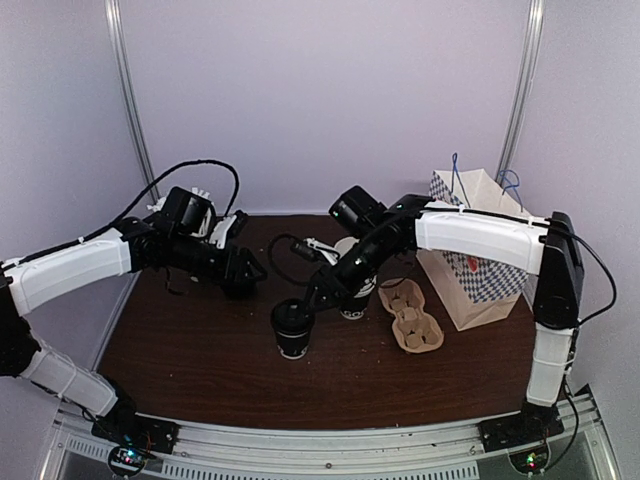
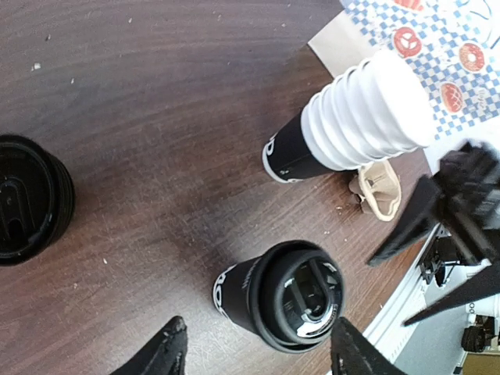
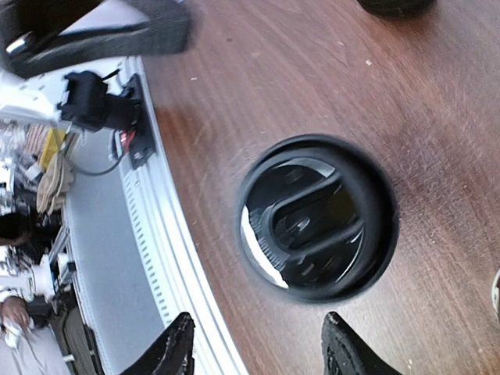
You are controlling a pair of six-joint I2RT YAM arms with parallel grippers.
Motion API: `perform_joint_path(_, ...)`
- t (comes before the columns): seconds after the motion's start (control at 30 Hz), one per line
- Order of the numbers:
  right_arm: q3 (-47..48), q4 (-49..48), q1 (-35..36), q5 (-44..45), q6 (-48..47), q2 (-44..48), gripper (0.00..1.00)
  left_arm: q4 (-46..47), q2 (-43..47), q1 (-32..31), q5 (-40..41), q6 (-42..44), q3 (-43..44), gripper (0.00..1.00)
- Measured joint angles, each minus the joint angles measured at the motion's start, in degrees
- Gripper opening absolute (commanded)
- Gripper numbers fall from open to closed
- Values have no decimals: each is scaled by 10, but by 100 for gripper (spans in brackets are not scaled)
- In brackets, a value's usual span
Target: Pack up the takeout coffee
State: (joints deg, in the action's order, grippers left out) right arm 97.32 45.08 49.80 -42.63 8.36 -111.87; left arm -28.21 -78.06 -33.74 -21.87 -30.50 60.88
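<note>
Our left arm [image 1: 70, 270] comes in from the left side, forearm close to level, wrist tipped downward toward the middle. Our right arm [image 1: 480, 240] rises at the right edge, folds at the elbow and stretches leftward, its wrist pitched steeply down. Our left fingers [image 2: 168, 351] stand spread with nothing clamped between them. Our right fingers [image 3: 178, 344] are likewise parted and grip nothing.

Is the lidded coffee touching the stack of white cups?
Apart. The left wrist view shows a strip of bare table between the takeout coffee and the stack of cups.
</note>
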Motion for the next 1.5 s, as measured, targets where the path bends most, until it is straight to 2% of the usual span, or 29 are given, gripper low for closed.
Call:
perform_joint_path(0.2, 48, 79, -7, -39, -99, 43, 61, -23, 24, -26, 14, 45, 7, 80)
perform_joint_path(0.33, 99, 141, -23, -53, -193, 86, 65, -45, 36, -74, 49, 78, 19, 81)
perform_joint_path(0.53, 105, 185, -127, -54, -260, 183, 70, -85, -7, -128, 111, 127, 86, 84)
perform_joint_path(0.63, 71, 182, -200, -42, -278, 235, 73, -110, -44, -141, 145, 144, 118, 89)
perform_joint_path(0.77, -13, 173, -264, -19, -291, 304, 76, -146, -91, -145, 177, 153, 146, 97)
perform_joint_path(0.87, -83, 166, -294, -14, -297, 349, 77, -180, -124, -145, 184, 156, 175, 98)
perform_joint_path(1.13, -182, 153, -333, -13, -311, 403, 78, -220, -162, -145, 173, 167, 203, 97)
perform_joint_path(1.5, -200, 120, -353, -11, -306, 420, 78, -234, -171, -146, 140, 182, 203, 96)
